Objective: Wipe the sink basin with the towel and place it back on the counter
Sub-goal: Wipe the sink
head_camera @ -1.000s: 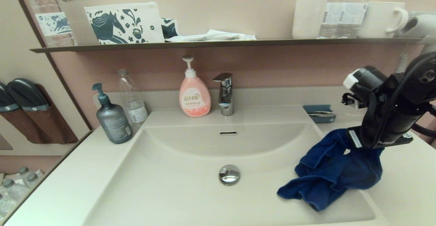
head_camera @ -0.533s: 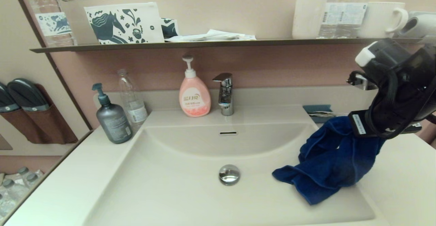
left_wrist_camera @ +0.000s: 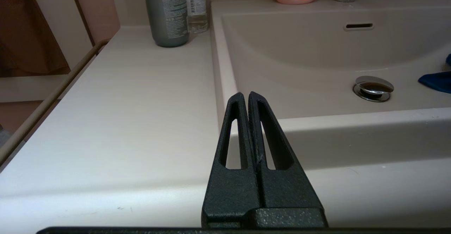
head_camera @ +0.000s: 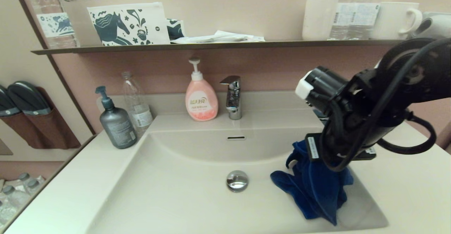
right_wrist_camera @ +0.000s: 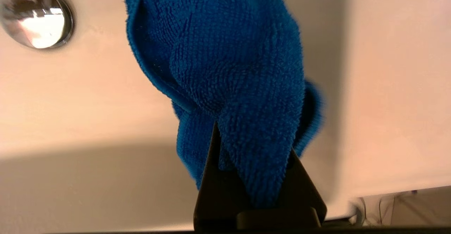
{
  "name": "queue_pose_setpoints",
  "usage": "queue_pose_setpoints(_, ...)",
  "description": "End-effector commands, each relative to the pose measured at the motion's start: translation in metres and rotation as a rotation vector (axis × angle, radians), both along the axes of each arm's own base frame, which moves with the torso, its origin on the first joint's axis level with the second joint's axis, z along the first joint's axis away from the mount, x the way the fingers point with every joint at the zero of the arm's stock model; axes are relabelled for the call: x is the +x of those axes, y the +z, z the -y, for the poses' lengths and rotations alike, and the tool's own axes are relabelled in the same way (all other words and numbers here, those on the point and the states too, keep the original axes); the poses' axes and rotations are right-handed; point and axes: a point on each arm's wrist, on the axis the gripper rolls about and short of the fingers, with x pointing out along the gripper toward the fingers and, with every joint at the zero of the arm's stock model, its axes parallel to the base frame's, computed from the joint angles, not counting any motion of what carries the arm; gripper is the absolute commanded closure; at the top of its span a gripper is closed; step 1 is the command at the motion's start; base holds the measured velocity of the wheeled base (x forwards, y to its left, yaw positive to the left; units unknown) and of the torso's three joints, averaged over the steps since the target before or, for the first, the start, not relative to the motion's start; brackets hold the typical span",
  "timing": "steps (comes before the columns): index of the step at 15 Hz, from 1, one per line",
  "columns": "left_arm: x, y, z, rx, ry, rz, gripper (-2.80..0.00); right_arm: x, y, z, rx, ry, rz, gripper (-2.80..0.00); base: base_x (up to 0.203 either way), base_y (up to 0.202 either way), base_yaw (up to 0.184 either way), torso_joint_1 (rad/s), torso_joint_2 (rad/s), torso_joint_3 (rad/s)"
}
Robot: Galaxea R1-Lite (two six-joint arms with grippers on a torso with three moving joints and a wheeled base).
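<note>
Over the basin's [head_camera: 183,191] right side, right hand [right_wrist_camera: 252,146] is clamped tight on the towel [head_camera: 313,188], which hangs touching the bottom near the drain [head_camera: 237,180]. Left hand [left_wrist_camera: 248,98] parked by the counter [left_wrist_camera: 123,114], fingers pressed together.

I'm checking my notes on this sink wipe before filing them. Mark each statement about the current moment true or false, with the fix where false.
1. The right gripper is shut on the blue towel. True.
2. The towel lies flat on the counter. False: it hangs from the gripper into the sink basin.
3. The towel covers the chrome drain plug. False: the plug is bare, beside the towel.
4. The left gripper is shut and holds nothing. True.
5. A pink pump bottle stands beside the faucet. True.
</note>
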Motion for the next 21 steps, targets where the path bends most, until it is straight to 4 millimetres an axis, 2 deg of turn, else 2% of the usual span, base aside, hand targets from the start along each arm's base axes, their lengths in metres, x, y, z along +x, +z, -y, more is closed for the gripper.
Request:
queue_pose_setpoints(1, 0.0, 0.0, 0.0, 0.0, 0.0, -0.001, 0.0, 0.01, -0.04, -0.023, -0.092, 0.007, -0.125, 0.0, 0.0, 0.0, 0.0, 0.0, 0.0, 0.0)
queue_pose_setpoints(3, 0.0, 0.0, 0.0, 0.0, 0.0, -0.001, 0.0, 0.007, -0.063, -0.019, -0.272, -0.007, -0.286, 0.0, 0.0, 0.0, 0.0, 0.0, 0.0, 0.0)
queue_pose_setpoints(4, 0.0, 0.0, 0.0, 0.0, 0.0, -0.001, 0.0, 0.01, -0.068, -0.015, -0.33, -0.023, -0.29, 0.0, 0.0, 0.0, 0.0, 0.0, 0.0, 0.0)
queue_pose_setpoints(9, 0.0, 0.0, 0.0, 0.0, 0.0, -0.001, 0.0, 0.026, -0.101, -0.009, -0.45, -0.063, -0.369, 0.0, 0.0, 0.0, 0.0, 0.0, 0.0, 0.0)
queue_pose_setpoints(11, 0.0, 0.0, 0.0, 0.0, 0.0, 0.0, 0.0, 0.026, -0.111, -0.006, -0.487, -0.074, -0.398, 0.0, 0.0, 0.0, 0.0, 0.0, 0.0, 0.0)
queue_pose_setpoints(14, 0.0, 0.0, 0.0, 0.0, 0.0, -0.001, 0.0, 0.025, -0.125, -0.012, -0.449, -0.099, -0.385, 0.0, 0.0, 0.0, 0.0, 0.0, 0.0, 0.0)
queue_pose_setpoints(17, 0.0, 0.0, 0.0, 0.0, 0.0, -0.001, 0.0, 0.021, -0.136, -0.017, -0.406, -0.085, -0.444, 0.0, 0.0, 0.0, 0.0, 0.0, 0.0, 0.0)
queue_pose_setpoints(19, 0.0, 0.0, 0.0, 0.0, 0.0, 0.0, 0.0, 0.024, -0.144, -0.021, -0.367, -0.086, -0.411, 0.0, 0.0, 0.0, 0.0, 0.0, 0.0, 0.0)
queue_pose_setpoints(21, 0.0, 0.0, 0.0, 0.0, 0.0, -0.001, 0.0, 0.025, -0.146, -0.026, -0.294, -0.075, -0.403, 0.0, 0.0, 0.0, 0.0, 0.0, 0.0, 0.0)
